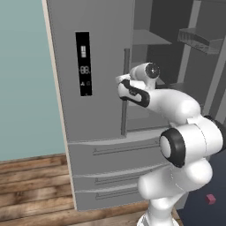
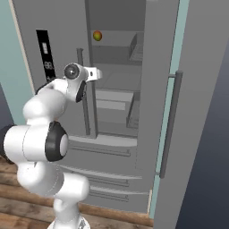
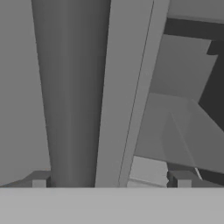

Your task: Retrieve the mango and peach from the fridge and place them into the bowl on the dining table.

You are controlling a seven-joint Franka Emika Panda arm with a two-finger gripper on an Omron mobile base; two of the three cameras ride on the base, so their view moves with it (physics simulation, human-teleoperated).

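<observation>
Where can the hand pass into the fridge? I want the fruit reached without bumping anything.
Free: the gap between the shut left door's handle and the swung-open right door, above the bare middle shelves. The mango sits alone on the upper shelf. Crowded: the gripper, jaws open, close beside that handle.

Matt grey metal fridge (image 1: 97, 88)

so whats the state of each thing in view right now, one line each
tall grey french-door fridge: right door swung open, left door shut, drawers below shut
small yellow-green fruit with red blush, the mango: resting on an upper shelf inside the fridge, untouched
black display panel: lit, on the left door
claw: open, holding nothing, straddling the left door's vertical bar handle
</observation>
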